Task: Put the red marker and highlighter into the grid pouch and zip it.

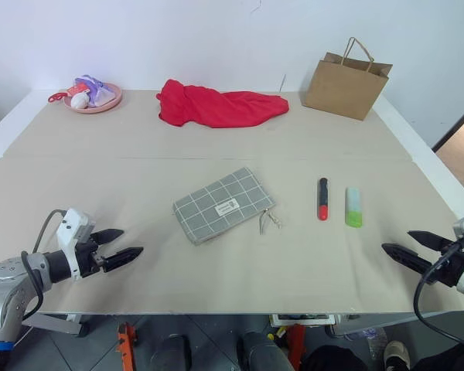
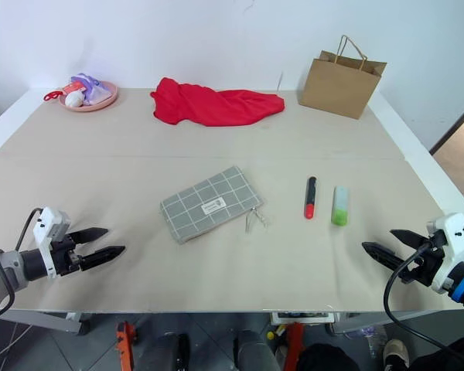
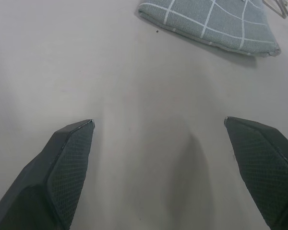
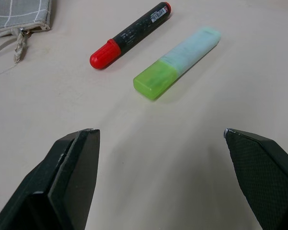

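- Left eye view, status: nothing of the task done; both pens lie outside the pouch, pick-up, insertion and zipping all remain
- table (image 1: 77, 193): broad, flat, matt beige surface
- red cloth (image 1: 216, 107): soft crumpled fabric at the far edge
- paper bag (image 1: 346, 83): stiff brown kraft, twisted handles, upright at far right
- grid pouch (image 1: 223, 205): flat rectangular grey fabric with white grid lines, mid-table, zipper pull trailing at its right end
- left gripper (image 1: 116, 247): textured black fingers spread wide, empty, over bare table left of the pouch
- right gripper (image 1: 414, 249): likewise spread and empty, near the pens
- red marker (image 1: 322, 199): slim cylinder, black barrel, red cap, right of the pouch
- highlighter (image 1: 353, 206): chunky, translucent pale body, green cap, just beside the marker
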### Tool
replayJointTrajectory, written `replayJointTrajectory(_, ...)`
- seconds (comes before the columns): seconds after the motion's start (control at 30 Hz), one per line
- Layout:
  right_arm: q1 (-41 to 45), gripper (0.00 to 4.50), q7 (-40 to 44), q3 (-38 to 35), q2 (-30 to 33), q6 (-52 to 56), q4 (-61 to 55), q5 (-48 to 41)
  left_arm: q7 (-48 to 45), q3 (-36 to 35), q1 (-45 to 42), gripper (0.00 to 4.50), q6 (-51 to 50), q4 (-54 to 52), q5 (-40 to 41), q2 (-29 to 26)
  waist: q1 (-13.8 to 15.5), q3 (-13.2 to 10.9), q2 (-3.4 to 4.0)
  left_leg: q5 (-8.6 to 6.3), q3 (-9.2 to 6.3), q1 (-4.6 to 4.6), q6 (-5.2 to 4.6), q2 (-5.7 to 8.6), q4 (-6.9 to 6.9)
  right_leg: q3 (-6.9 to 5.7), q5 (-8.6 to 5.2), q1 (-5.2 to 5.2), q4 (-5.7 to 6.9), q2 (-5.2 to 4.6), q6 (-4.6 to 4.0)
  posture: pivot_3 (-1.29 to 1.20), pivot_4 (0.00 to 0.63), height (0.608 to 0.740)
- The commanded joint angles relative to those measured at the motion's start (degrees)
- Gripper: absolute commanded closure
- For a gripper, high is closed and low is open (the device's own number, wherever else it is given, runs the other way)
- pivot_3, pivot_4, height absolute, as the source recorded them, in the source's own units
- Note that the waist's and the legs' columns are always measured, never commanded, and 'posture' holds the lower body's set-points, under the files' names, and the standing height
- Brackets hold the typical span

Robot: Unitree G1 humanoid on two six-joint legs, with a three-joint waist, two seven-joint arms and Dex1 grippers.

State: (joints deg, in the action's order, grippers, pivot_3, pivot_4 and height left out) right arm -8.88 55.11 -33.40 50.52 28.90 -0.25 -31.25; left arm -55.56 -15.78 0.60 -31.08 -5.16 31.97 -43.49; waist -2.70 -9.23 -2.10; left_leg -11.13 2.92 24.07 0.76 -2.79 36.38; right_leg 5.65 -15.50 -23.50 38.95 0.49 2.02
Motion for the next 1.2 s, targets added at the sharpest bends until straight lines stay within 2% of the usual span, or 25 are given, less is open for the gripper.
replayJointTrajectory(0.03, 1.14, 0.05, 0.57, 0.07, 0.82, -0.31, -0.99, -0.27, -0.29, -0.98, -0.82, 0.0, 1.12, -0.99, 0.42, -0.12, 0.0, 0.0, 0.0, 0.0, 0.0, 0.0, 0.0, 0.0, 0.0, 0.0, 0.0, 0.0, 0.0, 0.0, 0.0, 0.0, 0.15, 0.74)
replayJointTrajectory(0.23, 3.03, 0.05, 0.19, 1.44, 0.63, 0.62, -1.62, -0.94, -0.91, -0.7, -3.51, 0.0, 4.88, 0.83, -0.56, 0.64, -0.01, 0.0, 0.0, 0.0, 0.0, 0.0, 0.0, 0.0, 0.0, 0.0, 0.01, 0.0, 0.0, 0.01, -0.01, 0.0, 0.15, 0.74)
replayJointTrajectory(0.3, 3.87, 0.56, 0.4, 1.81, 0.88, 1.82, -2.26, -1.99, 0.55, -3.26, -7.95, 0.0, 4.68, 4.25, 2.37, 3.0, 0.0, 0.0, 0.01, 0.0, 0.0, 0.0, 0.0, 0.02, 0.0, 0.01, 0.01, 0.0, 0.0, 0.0, 0.0, 0.0, 0.15, 0.74)
replayJointTrajectory(0.37, 4.23, 0.63, 0.63, 1.96, 0.99, 2.39, -2.74, -2.51, 0.68, -4.29, -9.69, 0.0, 5.76, 5.92, 3.09, 3.82, 0.01, 0.0, 0.01, 0.0, 0.01, 0.0, 0.0, 0.02, 0.0, 0.0, 0.0, 0.0, 0.0, 0.0, 0.0, 0.0, 0.15, 0.74)
replayJointTrajectory(0.4, 4.49, 1.21, 0.7, 1.95, 1.04, 2.89, -3.03, -2.9, -0.12, -3.64, -9.6, 0.0, 7.9, 6.57, 1.67, 3.54, 0.01, 0.0, 0.01, 0.0, 0.01, 0.01, 0.0, 0.02, 0.0, -0.02, 0.01, 0.01, 0.0, 0.01, 0.01, 0.0, 0.15, 0.74)
replayJointTrajectory(0.47, 4.8, 1.56, 1.13, 1.84, 1.22, 4.16, -4.27, -4.05, -1.91, -1.13, -8.93, 0.0, 14.32, 7.94, -3.22, 2.55, 0.16, 0.0, 0.02, 0.01, 0.03, 0.02, 0.0, 0.04, 0.02, -0.05, 0.03, 0.03, 0.01, 0.02, 0.06, 0.0, 0.15, 0.74)
replayJointTrajectory(0.53, 5.27, 2.19, 1.63, 2.04, 1.37, 5.43, -5.92, -5.43, -3.67, 2.15, -8.35, 0.0, 21.01, 8.92, -8.68, 1.27, 0.16, 0.0, 0.02, 0.01, 0.02, 0.04, -0.01, 0.05, 0.04, -0.09, 0.06, 0.06, 0.01, 0.05, 0.09, 0.0, 0.15, 0.74)
replayJointTrajectory(0.63, 7.69, 3.37, 1.19, 3.76, 0.73, 7.08, -9.27, -7.75, -5.08, 7.0, -9.34, 0.0, 29.48, 8.19, -15.09, 0.11, -0.05, 0.01, 0.02, -0.03, 0.02, 0.01, -0.02, 0.04, 0.02, -0.01, 0.16, 0.05, 0.01, 0.08, 0.33, 0.0, 0.15, 0.74)
replayJointTrajectory(0.67, 9.12, 4.08, 0.9, 4.65, 0.31, 7.71, -10.2, -8.68, -5.68, 8.63, -9.93, 0.0, 31.77, 7.89, -16.85, -0.17, -0.03, 0.01, 0.02, -0.09, 0.02, 0.01, -0.03, 0.07, -0.01, 0.02, 0.12, 0.02, 0.0, 0.12, 0.28, 0.0, 0.15, 0.74)
replayJointTrajectory(0.73, 12.44, 4.47, -0.01, 6.98, -0.79, 9.43, -11.98, -10.23, -6.58, 11.54, -11.16, 0.0, 37.58, 8.85, -20.71, -0.5, 0.05, 0.0, 0.01, -0.09, 0.02, 0.03, -0.02, 0.01, -0.01, -0.02, 0.12, 0.05, 0.0, 0.08, 0.27, 0.0, 0.15, 0.74)
replayJointTrajectory(0.83, 17.3, 4.47, -1.31, 12.07, -2.62, 11.03, -13.72, -10.67, -7.66, 14.45, -12.79, 0.0, 43.23, 10.46, -24.18, -0.89, 0.05, 0.0, 0.01, -0.07, 0.02, 0.02, -0.03, 0.02, 0.04, 0.03, 0.18, 0.05, 0.0, 0.06, 0.3, 0.0, 0.15, 0.74)
replayJointTrajectory(0.93, 26.44, 4.47, -6.43, 20.89, -7.05, 10.85, -10.9, -5.09, -8.53, 16.62, -15.29, 0.0, 46.93, 11.76, -26.12, -1.06, 0.0, 0.0, 0.01, -0.07, 0.02, 0.01, -0.04, 0.0, 0.04, 0.09, 0.22, 0.03, 0.0, 0.06, 0.31, 0.0, 0.15, 0.74)
replayJointTrajectory(1.0, 32.02, 4.47, -8.53, 27.43, -9.6, 7.82, -7.15, 1.66, -9.13, 17.66, -16.79, 0.0, 48.61, 12.13, -26.92, -0.97, -0.03, 0.0, 0.01, -0.07, 0.03, 0.0, -0.04, -0.01, 0.04, 0.09, 0.22, 0.03, 0.0, 0.07, 0.32, 0.0, 0.15, 0.74)
replayJointTrajectory(1.2, 43.27, 4.47, -11.5, 38.07, -16.54, 0.42, 4.3, 12.47, -9.88, 19.83, -19.82, 0.0, 51.91, 14.48, -27.23, 0.09, 0.05, -0.01, 0.03, -0.05, 0.14, 0.23, -0.05, -0.09, 0.03, -0.03, 0.34, -0.2, 0.05, 0.22, 0.12, 0.0, 0.15, 0.74)
